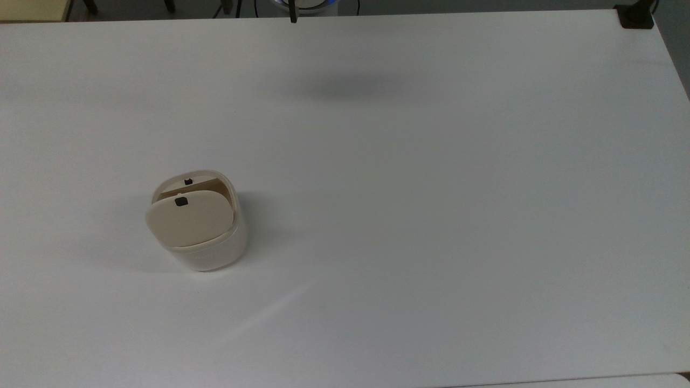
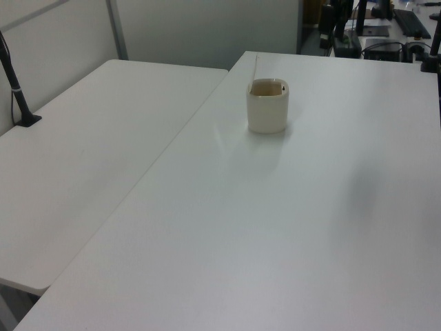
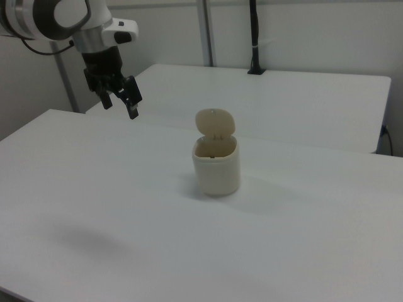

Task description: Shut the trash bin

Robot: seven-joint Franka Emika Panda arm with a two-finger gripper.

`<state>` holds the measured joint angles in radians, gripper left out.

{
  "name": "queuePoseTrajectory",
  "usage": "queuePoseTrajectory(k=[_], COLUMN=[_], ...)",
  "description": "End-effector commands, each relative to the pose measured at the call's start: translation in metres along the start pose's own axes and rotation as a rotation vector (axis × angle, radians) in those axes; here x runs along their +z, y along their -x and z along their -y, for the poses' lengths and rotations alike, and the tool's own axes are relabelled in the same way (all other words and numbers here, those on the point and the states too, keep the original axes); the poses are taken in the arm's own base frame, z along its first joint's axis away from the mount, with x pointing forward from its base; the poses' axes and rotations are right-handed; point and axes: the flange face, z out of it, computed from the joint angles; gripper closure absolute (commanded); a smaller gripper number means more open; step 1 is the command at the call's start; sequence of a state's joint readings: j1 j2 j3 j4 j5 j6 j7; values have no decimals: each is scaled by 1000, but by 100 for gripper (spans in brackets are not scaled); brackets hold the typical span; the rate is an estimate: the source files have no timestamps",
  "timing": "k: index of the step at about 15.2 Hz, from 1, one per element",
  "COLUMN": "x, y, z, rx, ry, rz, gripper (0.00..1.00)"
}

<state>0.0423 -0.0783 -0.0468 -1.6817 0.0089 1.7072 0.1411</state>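
Fingers spread apart and holding nothing: that is how mine hang in the right view, high above the counter and well off to the right view's left of the trash bin. I touch nothing at all.

The trash bin stands upright on the white counter, alone, toward the top view's left and a little near of the middle. Its lid is up on its hinge, standing almost straight over the far rim in the right view, and the mouth below it is open. In the top view the lid shows its small black mark, with a matching black spot on the rim behind it.

By my reckoning the job has hardly begun. Nothing is closed yet. I have yet to reach the bin, get behind or above the raised lid, and push it down until it sits flat on the rim.
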Motion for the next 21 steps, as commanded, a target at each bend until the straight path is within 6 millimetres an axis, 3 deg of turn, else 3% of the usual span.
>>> queuePoseTrajectory(k=[1, 14, 19, 21], x=[-2, 0, 13, 6], y=[1, 0, -24, -34], z=[0, -3, 1, 1], rx=[-12, -20, -14, -10], ry=[14, 15, 8, 0], rz=[13, 11, -71, -138], gripper=[0, 0, 0, 11])
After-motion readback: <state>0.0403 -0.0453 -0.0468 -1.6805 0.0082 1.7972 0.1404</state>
